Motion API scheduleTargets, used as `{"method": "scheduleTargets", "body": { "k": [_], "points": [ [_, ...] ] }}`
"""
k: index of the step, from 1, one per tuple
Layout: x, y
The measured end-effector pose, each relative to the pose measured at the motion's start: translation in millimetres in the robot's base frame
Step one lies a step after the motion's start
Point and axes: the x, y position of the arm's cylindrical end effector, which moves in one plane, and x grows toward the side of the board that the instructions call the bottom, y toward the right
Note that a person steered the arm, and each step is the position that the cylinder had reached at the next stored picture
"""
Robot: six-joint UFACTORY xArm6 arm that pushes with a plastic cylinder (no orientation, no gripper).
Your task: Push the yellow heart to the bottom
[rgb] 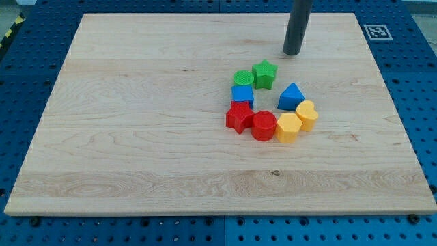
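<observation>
Single camera view: looked down obliquely from the near side, took in the whole wooden board, at moderate range.

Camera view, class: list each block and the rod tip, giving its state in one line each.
My tip: on the board, above the cluster, touching nothing.
Yellow heart: flat, against the yellow hexagon.
Red cylinder: between yellow hexagon and red star.
Blue triangular block: above heart.
Green star: cluster's top.
</observation>
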Motion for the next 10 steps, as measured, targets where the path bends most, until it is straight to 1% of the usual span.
{"method": "scheduleTargets", "body": {
  "k": [1, 3, 4, 5, 6, 8, 10],
  "points": [
    [21.9, 7.6],
    [103.5, 23.3],
    [119.4, 8.9],
    [119.2, -10.4],
    [127.6, -14.6],
    [160.8, 18.1],
    [173.9, 17.7]
  ]
}}
